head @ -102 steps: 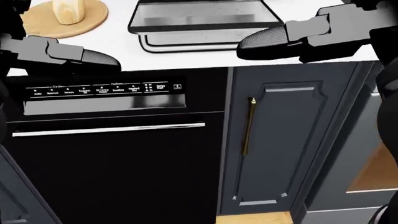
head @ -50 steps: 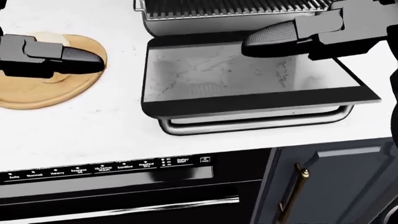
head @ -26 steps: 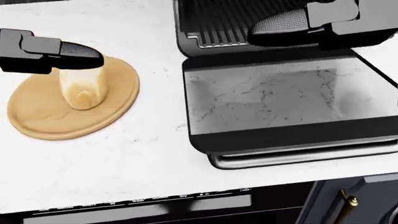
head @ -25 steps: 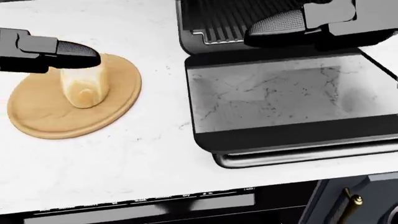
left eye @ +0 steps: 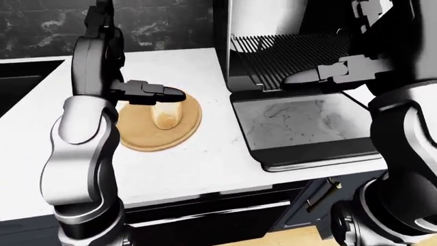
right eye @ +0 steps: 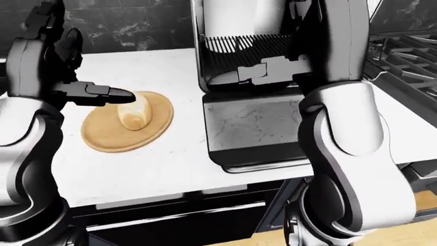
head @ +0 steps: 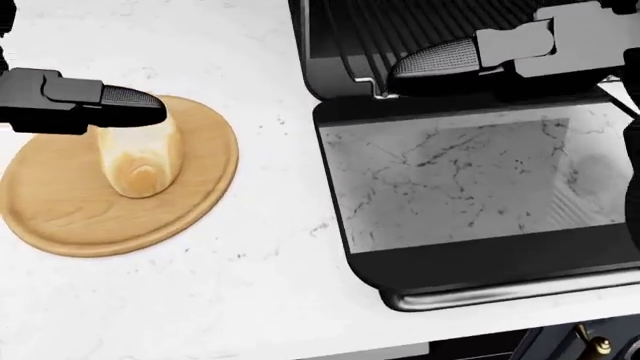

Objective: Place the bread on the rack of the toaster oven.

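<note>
Bread (head: 140,160) lies on a round wooden board (head: 60,225) on the white worktop (head: 250,300) in the head view, the left robot hand (head: 95,105) just over it, fingers straight, gripping nothing. In the left-eye view, the toaster oven (left eye: 273,31) stands open, door (left eye: 300,128) flat, rack (left eye: 273,61) bare; the right robot hand (left eye: 321,74) hangs there unclenched.

My hands, left (head: 100,105) and right (head: 450,56), are matte black; my arms are black. The bread (head: 135,154) is pale golden, on a tan wood-grain board (head: 190,202). The counter (head: 250,300) is white with faint grey veins. The oven (head: 400,15) is black, its door (head: 460,187) mirroring marble.
</note>
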